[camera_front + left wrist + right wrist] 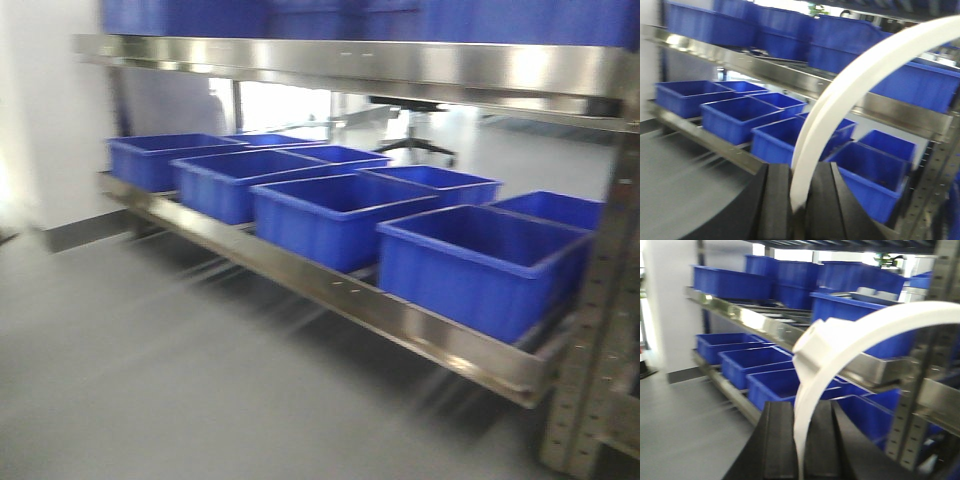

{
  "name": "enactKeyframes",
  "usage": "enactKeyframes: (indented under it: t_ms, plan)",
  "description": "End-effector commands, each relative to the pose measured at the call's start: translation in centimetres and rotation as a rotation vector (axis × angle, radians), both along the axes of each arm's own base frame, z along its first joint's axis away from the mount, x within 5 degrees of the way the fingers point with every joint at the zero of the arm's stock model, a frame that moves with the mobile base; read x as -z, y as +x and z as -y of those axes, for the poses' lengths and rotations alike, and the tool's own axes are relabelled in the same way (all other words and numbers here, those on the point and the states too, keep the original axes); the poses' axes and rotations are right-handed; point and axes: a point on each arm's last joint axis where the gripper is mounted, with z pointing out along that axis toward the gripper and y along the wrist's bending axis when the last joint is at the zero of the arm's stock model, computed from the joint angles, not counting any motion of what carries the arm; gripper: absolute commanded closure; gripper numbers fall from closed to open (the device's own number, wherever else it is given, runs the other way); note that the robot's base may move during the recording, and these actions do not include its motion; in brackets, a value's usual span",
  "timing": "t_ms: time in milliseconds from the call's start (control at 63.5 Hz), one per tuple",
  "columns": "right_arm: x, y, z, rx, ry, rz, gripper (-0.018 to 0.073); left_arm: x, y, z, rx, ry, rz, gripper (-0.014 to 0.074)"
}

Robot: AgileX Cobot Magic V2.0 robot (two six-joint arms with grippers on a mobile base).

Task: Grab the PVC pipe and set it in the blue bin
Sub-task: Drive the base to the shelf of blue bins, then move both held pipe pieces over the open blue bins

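A: Start close in. What are the hands doing?

B: The left gripper (799, 172) and the right gripper (801, 409) each show two black fingers standing close on either side of a curved white strap (850, 85). I cannot tell whether they pinch it or merely flank it. Neither holds the pipe.

A: And beyond them?

B: A row of blue bins (480, 265) on the lower shelf (400, 310), well apart from both grippers.

A: And the pipe itself?

B: I cannot make out the PVC pipe (866, 291). A rounded off-white end shows on the strap at the right gripper, in front of the upper shelf (765, 322).

A: Which step, then?

B: The approach, I judge, with the grab not yet begun. The next move calls for one arm raised to the pipe, jaws apart around it, closed firmly, then carried down to a bin
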Motion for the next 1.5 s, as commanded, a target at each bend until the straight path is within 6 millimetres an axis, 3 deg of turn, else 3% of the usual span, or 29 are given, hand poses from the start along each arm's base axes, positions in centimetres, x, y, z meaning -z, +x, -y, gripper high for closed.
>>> enactKeyframes:
  t_ms: [0,1481]
  plan:
    - [-0.25,-0.14,0.0,-0.002,-0.016,0.033,0.0728,-0.29,-0.17,0.01,0.005,-0.013,0.033,0.0707]
    - [-0.25,-0.14,0.0,-0.002,-0.016,0.033,0.0728,-0.29,-0.17,0.01,0.005,-0.013,0.033,0.0707]
